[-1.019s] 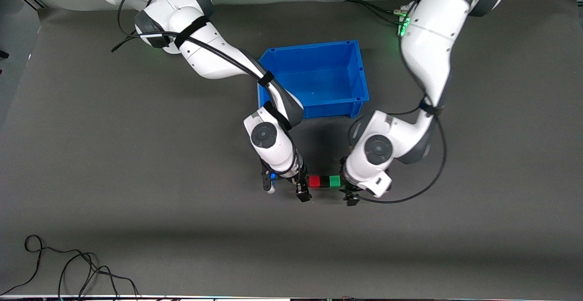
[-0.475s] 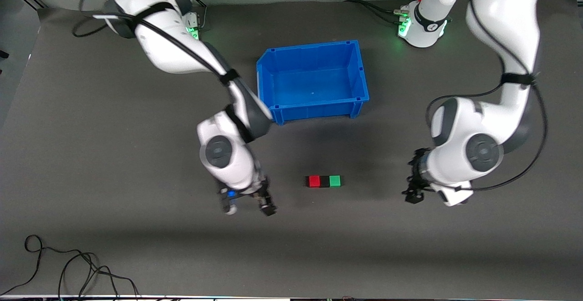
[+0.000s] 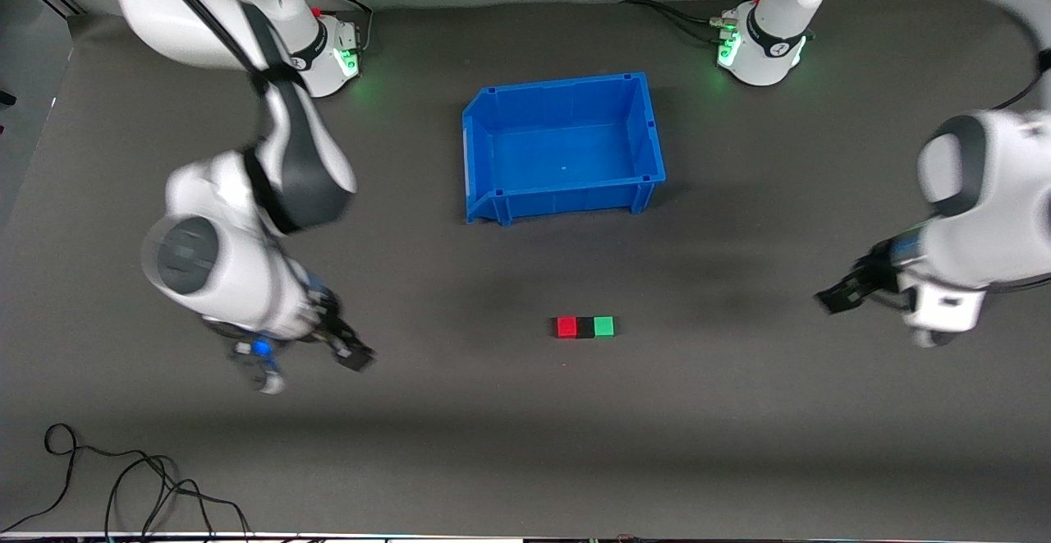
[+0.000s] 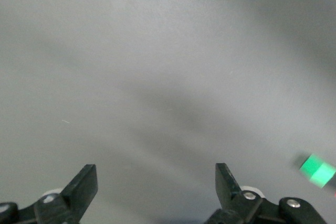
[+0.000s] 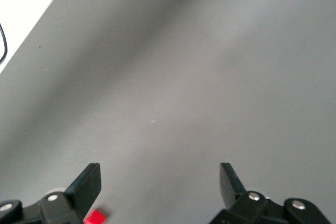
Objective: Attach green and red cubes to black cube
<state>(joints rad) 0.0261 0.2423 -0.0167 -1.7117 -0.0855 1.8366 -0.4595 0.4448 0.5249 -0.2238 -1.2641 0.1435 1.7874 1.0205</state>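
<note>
Three cubes, red (image 3: 566, 327), black (image 3: 585, 328), green (image 3: 604, 327), lie end-to-end between the arms' ends.

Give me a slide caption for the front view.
Red cube, black cube, green cube joined in a row.

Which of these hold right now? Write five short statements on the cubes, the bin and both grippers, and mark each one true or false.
1. The red cube, black cube and green cube sit in one touching row, black in the middle. True.
2. The row lies inside the blue bin. False: it rests on the mat, nearer the front camera than the bin, which holds nothing.
3. The left gripper is shut on the green cube. False: it is open and holds nothing, over bare mat toward the left arm's end of the table.
4. The right gripper is open and empty. True.
5. The green cube is stacked on the black cube. False: all three stand side by side on the mat.
</note>
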